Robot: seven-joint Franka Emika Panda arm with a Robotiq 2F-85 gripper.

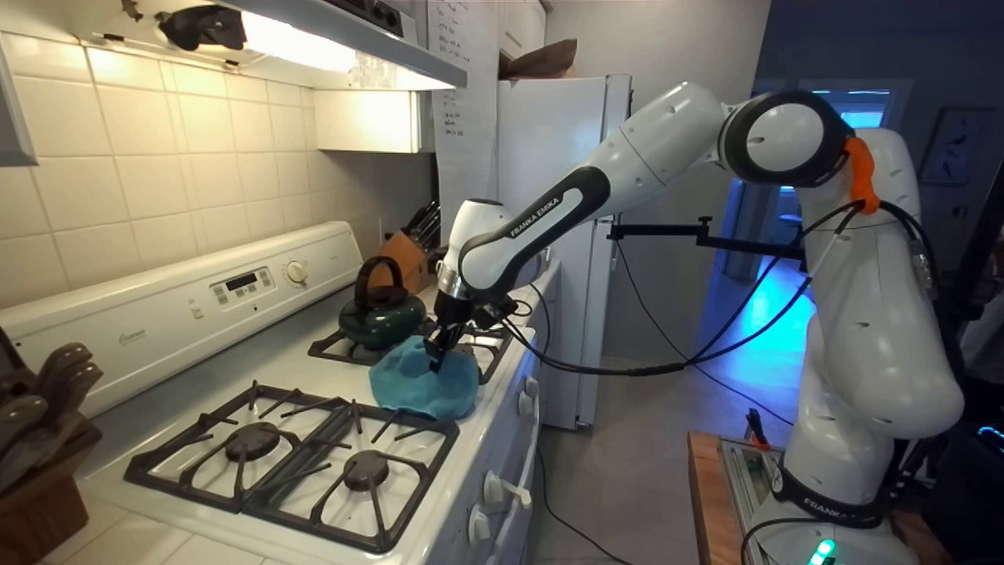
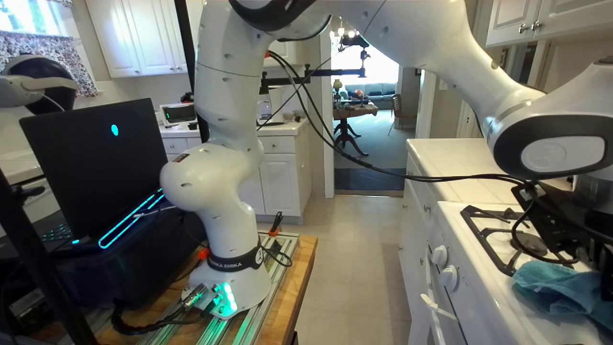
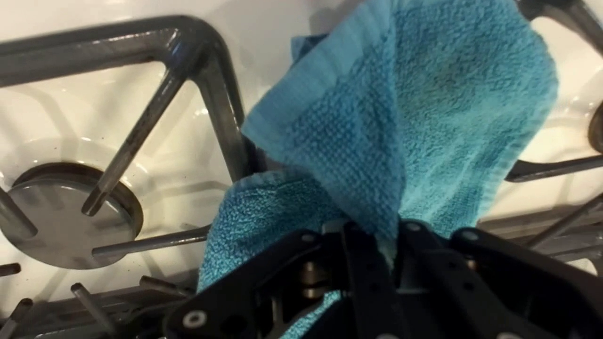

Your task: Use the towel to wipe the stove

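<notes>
A blue terry towel [image 1: 423, 388] lies bunched on the white stove [image 1: 325, 386], between the two dark burner grates. It also shows in the wrist view [image 3: 461, 94] and at the right edge of an exterior view [image 2: 550, 287]. My gripper [image 1: 436, 359] points down at the towel. In the wrist view my gripper [image 3: 392, 235] is shut on a pinched fold of the towel, and the rest drapes on both sides of the fingers. The towel's edges rest on or over parts of the grates. The stove's white surface also shows in the wrist view [image 3: 266, 61].
A dark green kettle [image 1: 383, 320] stands on the far grate, close behind the towel. The near grate [image 1: 251, 502] has raised prongs. Stove knobs [image 1: 492, 488] line the front. Knife blocks stand at the near end [image 1: 47, 494] and far end [image 1: 401, 257]. A range hood [image 1: 392, 55] hangs above.
</notes>
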